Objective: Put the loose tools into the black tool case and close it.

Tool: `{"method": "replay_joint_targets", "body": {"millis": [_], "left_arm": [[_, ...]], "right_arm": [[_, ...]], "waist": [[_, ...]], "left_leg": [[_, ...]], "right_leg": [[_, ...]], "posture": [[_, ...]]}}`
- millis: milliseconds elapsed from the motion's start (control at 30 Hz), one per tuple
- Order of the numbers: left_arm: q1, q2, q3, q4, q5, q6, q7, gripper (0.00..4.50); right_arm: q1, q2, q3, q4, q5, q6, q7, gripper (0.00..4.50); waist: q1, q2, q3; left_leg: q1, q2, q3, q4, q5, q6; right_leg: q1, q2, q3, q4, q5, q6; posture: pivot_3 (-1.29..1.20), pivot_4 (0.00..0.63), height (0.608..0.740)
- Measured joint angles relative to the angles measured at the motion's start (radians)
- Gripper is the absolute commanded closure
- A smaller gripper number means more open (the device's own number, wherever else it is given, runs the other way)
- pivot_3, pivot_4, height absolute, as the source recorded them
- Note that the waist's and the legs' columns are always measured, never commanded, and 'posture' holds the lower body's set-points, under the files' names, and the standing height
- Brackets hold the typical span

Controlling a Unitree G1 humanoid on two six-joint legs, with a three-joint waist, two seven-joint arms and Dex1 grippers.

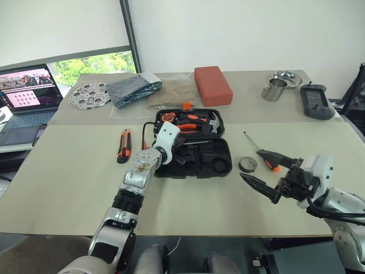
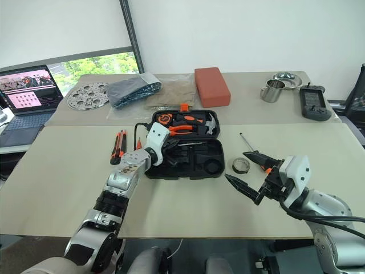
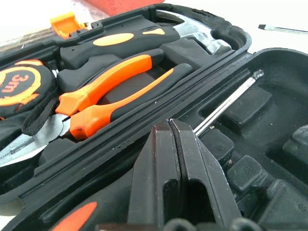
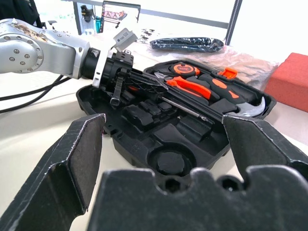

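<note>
The black tool case [image 1: 221, 166] lies open mid-table. Pliers [image 3: 115, 91], a hammer and a tape measure sit in its far half. My left gripper [image 3: 171, 126] is shut, low over the near half's moulded slots. A screwdriver's steel shaft [image 3: 226, 103] lies in the case just past its fingertips. I cannot tell if they touch it. The utility knife [image 1: 123, 146] lies left of the case. On the right lie a black tape roll [image 2: 240, 165] and a second screwdriver [image 2: 246, 141]. My right gripper [image 2: 235, 164] hangs open above those two, its jaws empty.
On the far table stand a red-orange block [image 1: 213, 84], a dark bag [image 1: 134, 88], a perforated metal disc [image 1: 89, 95], a steel cup [image 1: 275, 89], a bowl [image 1: 287, 77] and a black handheld device [image 1: 315, 103]. A laptop [image 1: 25, 97] sits at far left.
</note>
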Motion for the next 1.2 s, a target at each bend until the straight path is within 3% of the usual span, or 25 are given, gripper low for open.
{"method": "replay_joint_targets", "body": {"millis": [867, 1200], "left_arm": [[-0.033, -0.007, -0.024, 0.098, 0.002, 0.025, 0.012, 4.44], [-0.007, -0.024, 0.065, 0.117, -0.097, -0.038, -0.041, 4.44]], "right_arm": [[-0.003, -0.02, 0.0, -0.003, -0.001, 0.012, -0.022, 0.0], [-0.011, -0.02, -0.001, 0.023, -0.019, 0.014, -0.062, 0.0]], "waist": [[-0.003, -0.001, -0.01], [-0.008, -0.003, -0.013]], "left_leg": [[0.009, 0.0, -0.001, 0.0, -0.002, 0.002], [0.007, 0.0, -0.001, -0.001, -0.002, 0.003]], "right_leg": [[0.01, -0.001, 0.0, -0.002, 0.0, 0.0], [0.007, -0.002, 0.001, -0.002, 0.0, 0.0]], "posture": [[0.0, 0.15, 0.74], [0.0, 0.15, 0.74]]}}
